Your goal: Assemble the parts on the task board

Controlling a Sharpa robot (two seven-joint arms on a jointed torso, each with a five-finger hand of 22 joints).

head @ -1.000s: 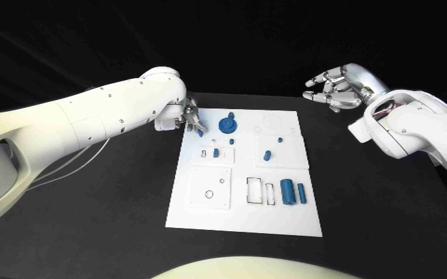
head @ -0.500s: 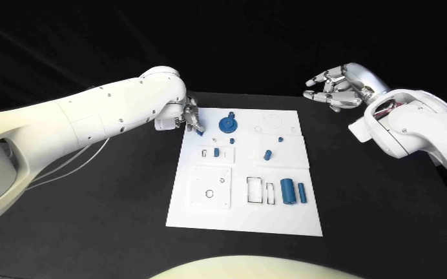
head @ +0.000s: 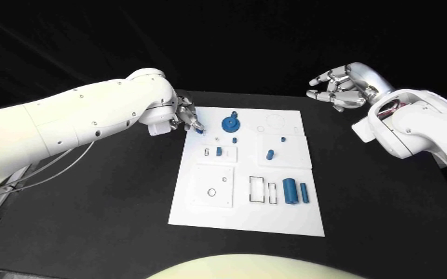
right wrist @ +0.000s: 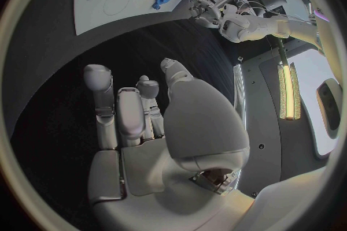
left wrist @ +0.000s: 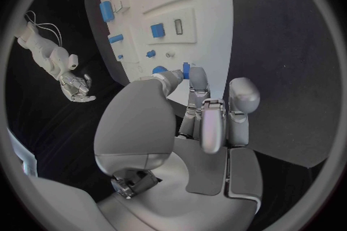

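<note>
My left hand (head: 187, 119) pinching small blue part (head: 199, 131) at task board (head: 247, 217) upper-left edge; right hand (head: 341, 88) empty, fingers curled loosely apart. Risk: thin pinch, part slips off.

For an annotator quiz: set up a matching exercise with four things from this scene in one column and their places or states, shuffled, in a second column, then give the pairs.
Things
1. left hand
2. right hand
3. disc
4. two cylinders

Places or states
A. lying side by side near the board's near right corner
B. held off the table, away from the board, holding nothing
C. on the board's far part, close to the left hand
D. at the board's far left corner, fingers on a small blue part

Pairs: 1-D, 2-B, 3-C, 4-A
</note>
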